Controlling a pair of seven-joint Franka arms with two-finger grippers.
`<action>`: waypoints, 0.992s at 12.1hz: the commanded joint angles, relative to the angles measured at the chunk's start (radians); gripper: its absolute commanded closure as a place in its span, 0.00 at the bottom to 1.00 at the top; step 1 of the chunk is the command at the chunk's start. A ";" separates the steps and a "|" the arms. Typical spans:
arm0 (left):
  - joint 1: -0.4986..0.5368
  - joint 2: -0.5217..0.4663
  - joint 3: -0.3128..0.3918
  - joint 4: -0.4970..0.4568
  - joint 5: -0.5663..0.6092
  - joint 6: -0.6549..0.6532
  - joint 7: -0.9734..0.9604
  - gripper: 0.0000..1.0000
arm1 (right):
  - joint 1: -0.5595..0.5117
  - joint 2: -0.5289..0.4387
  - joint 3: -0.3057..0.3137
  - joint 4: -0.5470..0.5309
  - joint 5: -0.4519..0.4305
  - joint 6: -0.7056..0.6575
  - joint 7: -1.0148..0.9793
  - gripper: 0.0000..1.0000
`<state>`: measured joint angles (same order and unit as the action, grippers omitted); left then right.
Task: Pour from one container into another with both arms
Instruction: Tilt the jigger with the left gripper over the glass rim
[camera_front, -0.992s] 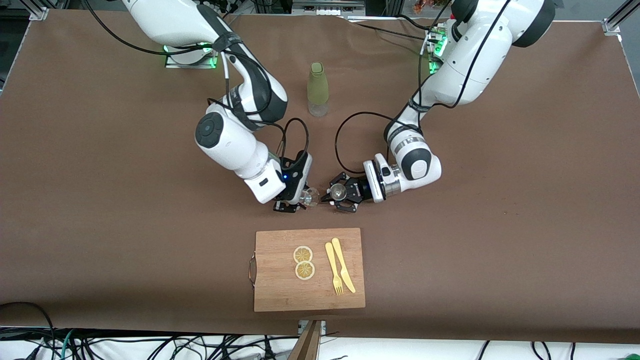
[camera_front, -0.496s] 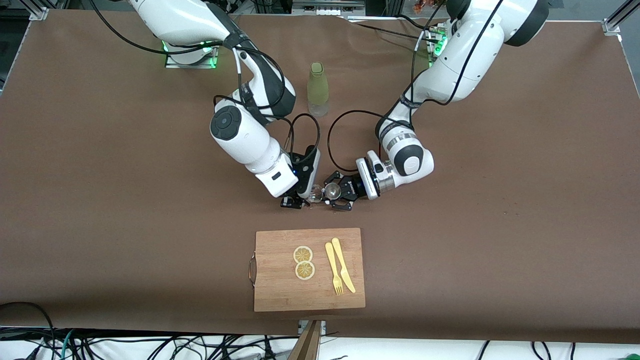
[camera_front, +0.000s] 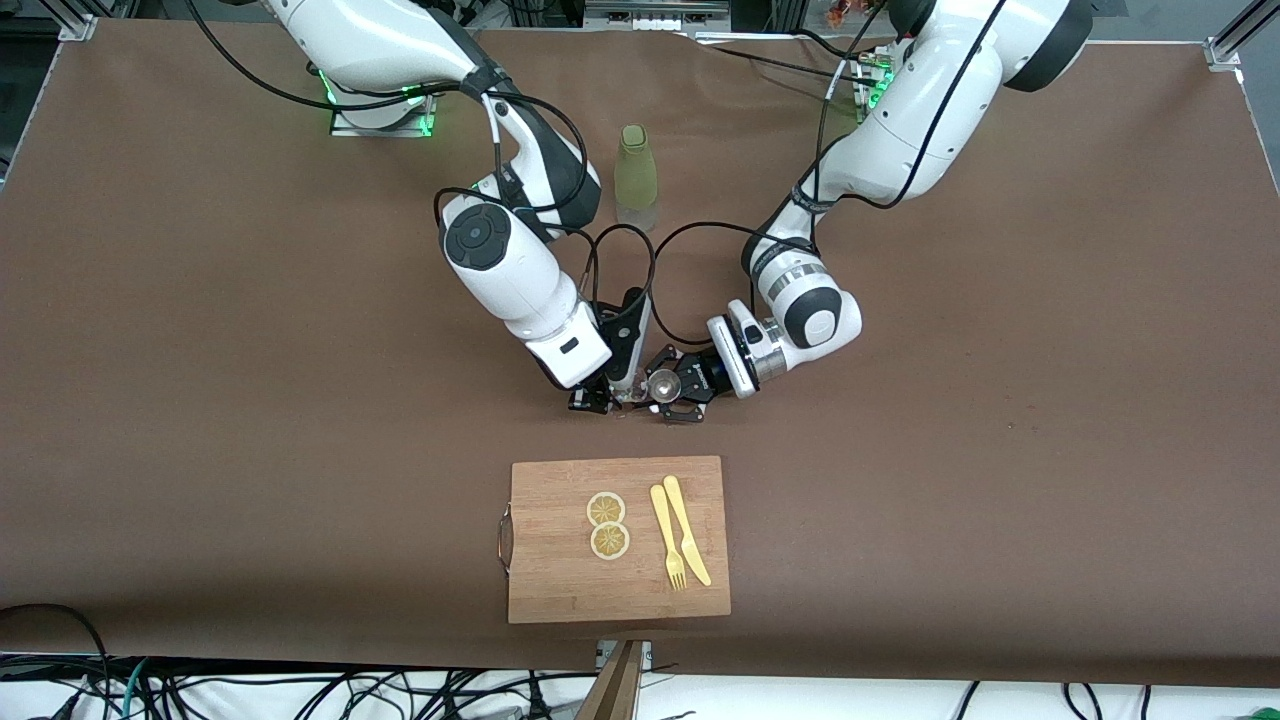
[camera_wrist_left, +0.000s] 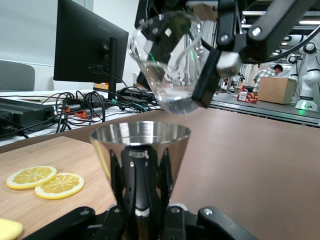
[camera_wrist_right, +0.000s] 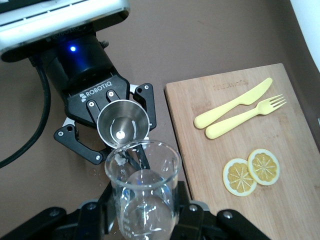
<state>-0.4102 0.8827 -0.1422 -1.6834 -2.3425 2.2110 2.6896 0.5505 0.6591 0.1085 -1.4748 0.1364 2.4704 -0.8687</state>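
A small cone-shaped metal cup (camera_wrist_left: 140, 145) stands upright in my left gripper (camera_wrist_left: 142, 176), which is shut on its lower part. Right above it hangs a clear glass beaker (camera_wrist_left: 166, 60), tilted, with my right gripper (camera_wrist_right: 145, 212) shut round its body. In the right wrist view the beaker (camera_wrist_right: 143, 197) has its rim over the edge of the metal cup (camera_wrist_right: 122, 125). In the front view both grippers meet over the table's middle, with the left gripper (camera_front: 668, 386) beside the right gripper (camera_front: 606, 394), just farther from the camera than the cutting board.
A wooden cutting board (camera_front: 560, 585) lies near the table's front edge with two lemon slices (camera_front: 607, 525) and a yellow fork and knife (camera_front: 680, 540) on it. A green bottle (camera_front: 636, 178) stands between the two arms' bases.
Both arms have moved toward each other. The beaker now hangs tilted right over the metal cup, where there was a gap between them before.
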 joint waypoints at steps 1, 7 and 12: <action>-0.029 -0.013 0.015 -0.006 -0.063 0.016 0.039 1.00 | 0.008 0.011 0.007 -0.001 -0.072 0.016 0.049 0.86; -0.038 -0.013 0.015 -0.006 -0.109 0.036 0.076 1.00 | 0.019 0.014 0.007 0.001 -0.185 0.010 0.083 0.86; -0.041 -0.008 0.016 -0.006 -0.113 0.036 0.079 1.00 | 0.022 0.013 0.007 0.007 -0.247 -0.018 0.083 0.86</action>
<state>-0.4339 0.8828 -0.1370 -1.6834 -2.4076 2.2386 2.7121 0.5692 0.6754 0.1103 -1.4754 -0.0789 2.4674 -0.8068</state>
